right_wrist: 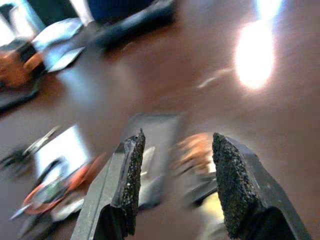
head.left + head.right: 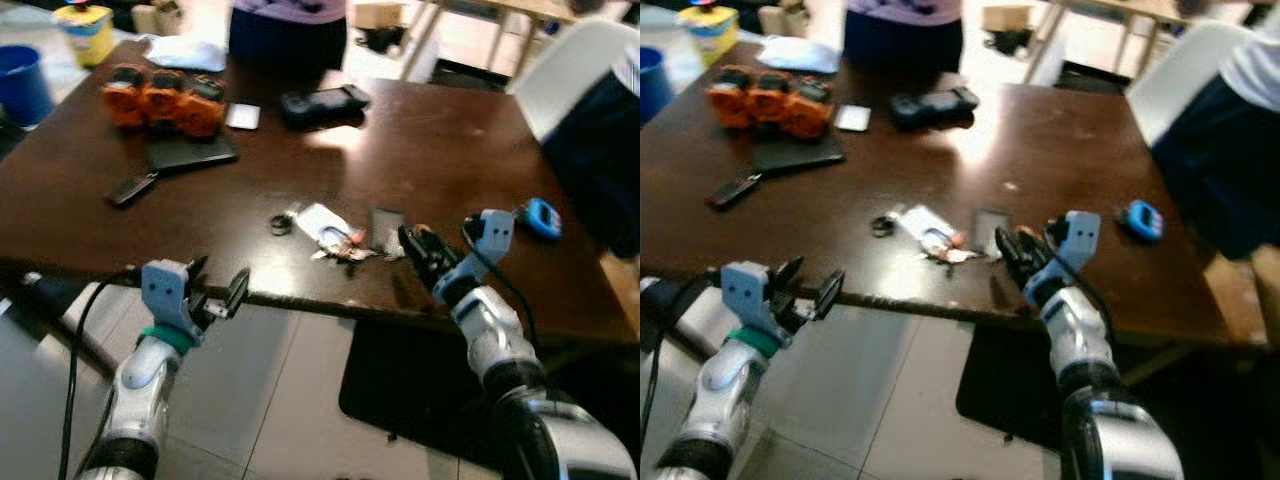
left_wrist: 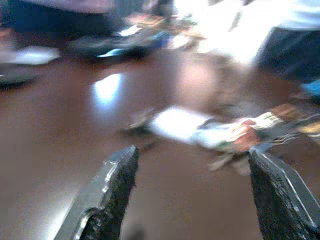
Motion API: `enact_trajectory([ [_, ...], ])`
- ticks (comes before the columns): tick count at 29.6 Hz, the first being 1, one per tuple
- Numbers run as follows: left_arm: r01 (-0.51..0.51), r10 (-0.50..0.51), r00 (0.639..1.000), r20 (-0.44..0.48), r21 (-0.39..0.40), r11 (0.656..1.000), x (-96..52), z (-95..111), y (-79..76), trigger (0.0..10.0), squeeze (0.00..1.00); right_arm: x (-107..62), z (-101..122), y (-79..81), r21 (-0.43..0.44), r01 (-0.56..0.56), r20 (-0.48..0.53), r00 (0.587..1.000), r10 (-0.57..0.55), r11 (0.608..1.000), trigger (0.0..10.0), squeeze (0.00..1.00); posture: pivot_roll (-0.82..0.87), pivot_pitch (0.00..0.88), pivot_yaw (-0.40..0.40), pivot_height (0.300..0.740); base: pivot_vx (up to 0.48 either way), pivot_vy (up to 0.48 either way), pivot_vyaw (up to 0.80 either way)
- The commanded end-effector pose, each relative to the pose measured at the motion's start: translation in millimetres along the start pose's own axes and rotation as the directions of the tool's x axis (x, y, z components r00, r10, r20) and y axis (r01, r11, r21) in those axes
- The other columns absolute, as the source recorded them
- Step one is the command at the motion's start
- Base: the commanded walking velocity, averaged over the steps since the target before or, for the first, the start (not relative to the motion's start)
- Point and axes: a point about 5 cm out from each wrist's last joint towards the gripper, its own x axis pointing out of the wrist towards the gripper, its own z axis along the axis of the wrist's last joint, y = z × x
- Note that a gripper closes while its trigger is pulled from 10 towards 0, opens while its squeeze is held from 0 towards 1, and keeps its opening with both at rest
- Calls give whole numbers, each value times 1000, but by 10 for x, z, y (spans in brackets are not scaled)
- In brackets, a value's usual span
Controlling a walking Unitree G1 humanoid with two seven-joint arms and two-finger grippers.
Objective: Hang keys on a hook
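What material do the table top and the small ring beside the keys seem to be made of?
The dark brown table top looks like polished or varnished wood: it mirrors bright window glare. The small dark ring beside the bunch of keys with a white tag may be metal; blur leaves it uncertain.

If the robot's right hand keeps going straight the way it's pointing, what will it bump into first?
Probably the small dark flat card lying on the brown wooden table, just ahead of the open right hand. The bunch of keys with the white tag lies off to its side. Blur makes depth uncertain.
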Motion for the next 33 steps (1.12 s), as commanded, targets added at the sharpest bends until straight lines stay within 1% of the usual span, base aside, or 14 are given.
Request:
enact_trajectory([
  [1, 7, -7, 1000, -23, -13, 1000, -82, -38, 25, 10000, 0, -4, -59, 41, 3, -14, -13, 1000, 14, 1000, 10000, 0, 129, 45, -17, 740, 270, 0, -788],
  [4, 40, -40, 999, -10, -29, 999, -73, -17, -21, 10000, 0, -2, -49, 47, 2, -21, -6, 1000, 21, 1000, 10000, 0, 126, 45, -15, 740, 265, 0, -788],
  [6, 44, -44, 999, -13, -26, 999, -61, -16, -37, 10000, 0, -3, -41, 45, 1, -21, -1, 1000, 21, 1000, 10000, 0, 124, 46, -14, 740, 0, 0, 0],
  [12, -32, 33, 999, -26, 51, 998, 17, 15, -21, 10000, 0, -15, -42, 34, -28, -11, -3, 1000, 11, 1000, 10000, 0, 120, 46, -8, 740, 0, 0, 0],
  [15, -69, 75, 996, -40, 126, 990, 50, 32, -5, 10000, 0, -20, -46, 25, -51, 4, -11, 1000, -5, 999, 10000, 0, 112, 52, -6, 740, 0, 0, 0],
  [16, -127, 136, 990, -43, 163, 978, 51, 42, 50, 10000, 0, -26, -50, 21, -51, 7, -11, 1000, -8, 999, 10000, 0, 111, 56, -4, 740, 0, 0, 0],
  [19, -259, 274, 961, -38, 224, 940, 34, 68, 193, 10000, 0, -41, -61, 10, -48, 10, -12, 1000, -11, 999, 10000, 0, 106, 54, -3, 740, 0, 0, 0],
  [23, -366, 376, 927, 0, 228, 902, -14, 128, 339, 10000, 0, -49, -62, 3, -49, 12, -12, 1000, -13, 999, 10000, 0, 103, 55, -2, 740, 0, 0, 0],
  [24, -366, 376, 927, 0, 228, 902, -14, 128, 339, 10000, 0, -49, -62, 3, -49, 12, -12, 1000, -13, 999, 10000, 0, 103, 55, -2, 740, 0, 0, 0],
  [26, -388, 401, 916, 5, 266, 883, -83, 172, 469, 10000, 0, -50, -56, -5, -51, 17, -11, 1000, -17, 999, 10000, 0, 105, 55, -1, 740, 0, 0, 0],
  [27, -388, 401, 916, 5, 266, 883, -83, 172, 469, 10000, 0, -50, -56, -5, -51, 17, -11, 1000, -17, 999, 10000, 0, 105, 55, -1, 740, 0, 0, 0],
  [28, -369, 388, 922, -15, 277, 887, -129, 159, 511, 10000, 0, -51, -57, -8, -54, 19, -15, 1000, -20, 998, 10000, 0, 106, 56, -2, 740, 0, 0, 0],
  [30, -362, 383, 923, -23, 277, 890, -143, 151, 520, 10000, 0, -51, -59, -9, -55, 20, -16, 1000, -21, 998, 10000, 0, 106, 56, -2, 740, 0, 0, 0],
  [33, -303, 340, 935, -95, 281, 911, -232, 55, 525, 10000, 0, -58, -80, -15, -64, 26, -32, 999, -29, 998, 10000, 0, 113, 58, -4, 740, 0, 0, 0],
])
